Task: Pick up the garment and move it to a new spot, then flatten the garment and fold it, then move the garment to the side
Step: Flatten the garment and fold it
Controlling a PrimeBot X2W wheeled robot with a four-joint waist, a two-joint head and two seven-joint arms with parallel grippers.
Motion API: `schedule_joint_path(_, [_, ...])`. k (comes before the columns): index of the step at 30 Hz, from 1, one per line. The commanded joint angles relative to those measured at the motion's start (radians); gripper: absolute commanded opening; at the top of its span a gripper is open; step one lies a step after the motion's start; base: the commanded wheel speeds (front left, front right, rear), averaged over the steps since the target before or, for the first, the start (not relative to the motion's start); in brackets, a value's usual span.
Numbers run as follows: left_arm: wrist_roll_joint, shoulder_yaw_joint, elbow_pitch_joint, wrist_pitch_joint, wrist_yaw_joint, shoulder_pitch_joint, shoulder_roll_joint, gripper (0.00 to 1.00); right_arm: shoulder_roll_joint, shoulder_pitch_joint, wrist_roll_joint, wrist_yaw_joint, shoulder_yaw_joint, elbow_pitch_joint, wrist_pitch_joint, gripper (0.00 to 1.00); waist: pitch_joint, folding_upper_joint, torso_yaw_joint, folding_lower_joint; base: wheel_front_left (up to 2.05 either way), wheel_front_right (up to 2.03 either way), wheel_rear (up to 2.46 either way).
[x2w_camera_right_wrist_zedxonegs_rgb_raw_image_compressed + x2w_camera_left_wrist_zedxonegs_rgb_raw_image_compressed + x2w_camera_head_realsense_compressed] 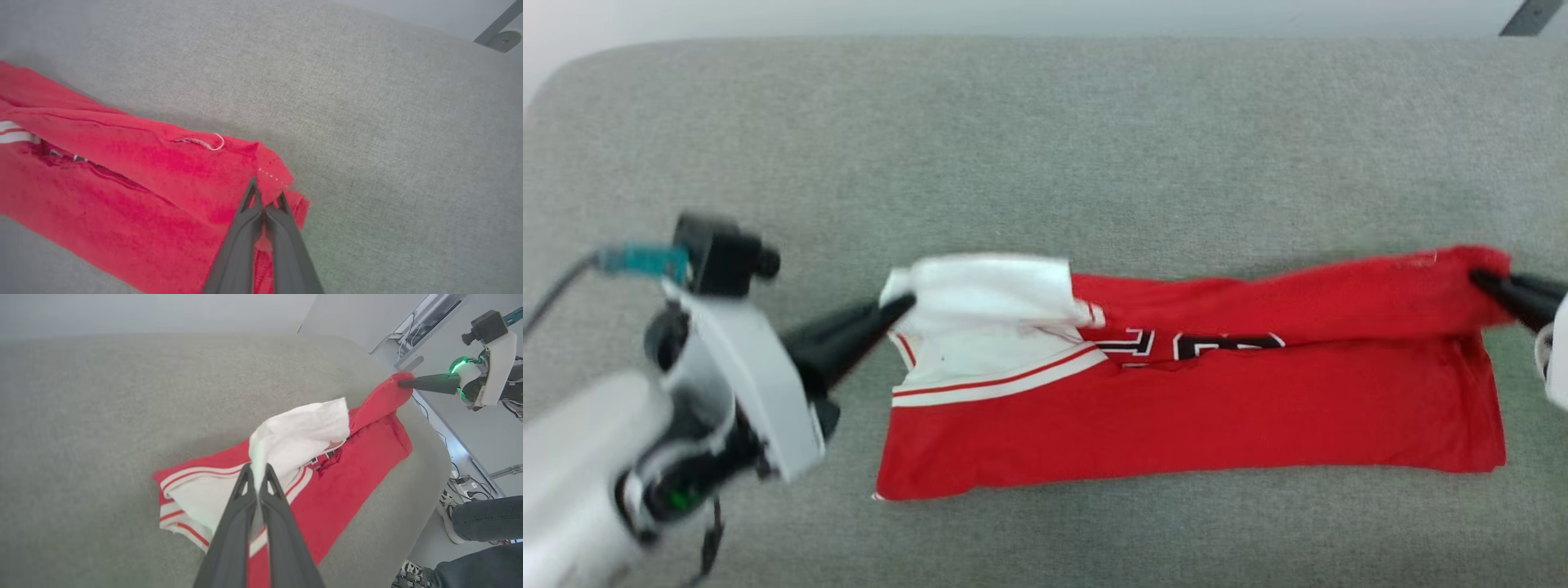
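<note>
Head view has the bright red knit garment (1192, 408), the one with a white panel and white-and-red striped trim, stretched sideways across the middle of a big grey fabric surface (1045, 147). It looks folded lengthwise, with the far edge pulled up a bit off the lower layer, and some black lettering with white outlines (1201, 343) peeks out from under that fold.

The left gripper (903, 306) comes in from the left with its two dark fingers pinched together on the white panel's corner; the left wrist view shows white cloth squeezed right between the tips. The right gripper (1478, 278) is at the opposite end, fingers closed on the red far corner, where a bit of loose white thread shows near the seam.

Off the surface's edge, the left wrist view also catches a person's legs (482, 518) in jeans and sneakers.
</note>
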Motion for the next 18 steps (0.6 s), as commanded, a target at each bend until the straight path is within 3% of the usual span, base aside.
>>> schedule_joint_path(1, [-0.007,-0.007,-0.027,-0.032,0.011,0.054,0.014,0.00,-0.007,0.055,0.011,-0.002,-0.022,-0.018,-0.012,0.00,-0.005,0.0000,0.008,0.0000,0.00,0.00,0.00])
schedule_joint_path(5, [-0.013,-0.020,-0.080,-0.097,0.035,0.142,0.039,0.00,-0.011,0.145,0.005,-0.002,-0.073,-0.060,-0.034,0.00,0.012,0.0000,-0.001,0.0000,0.00,0.00,0.00])
schedule_joint_path(9, [0.004,-0.033,-0.089,-0.150,0.062,0.197,0.030,0.00,0.022,0.211,-0.005,-0.002,-0.124,-0.081,-0.055,0.00,0.039,0.0000,-0.007,0.0000,0.00,0.00,0.00])
schedule_joint_path(18, [0.026,-0.072,0.067,-0.202,0.040,0.232,-0.097,0.00,0.120,0.256,-0.074,-0.002,-0.176,-0.027,-0.102,0.00,0.096,0.0000,-0.008,0.0000,0.00,0.00,0.00])
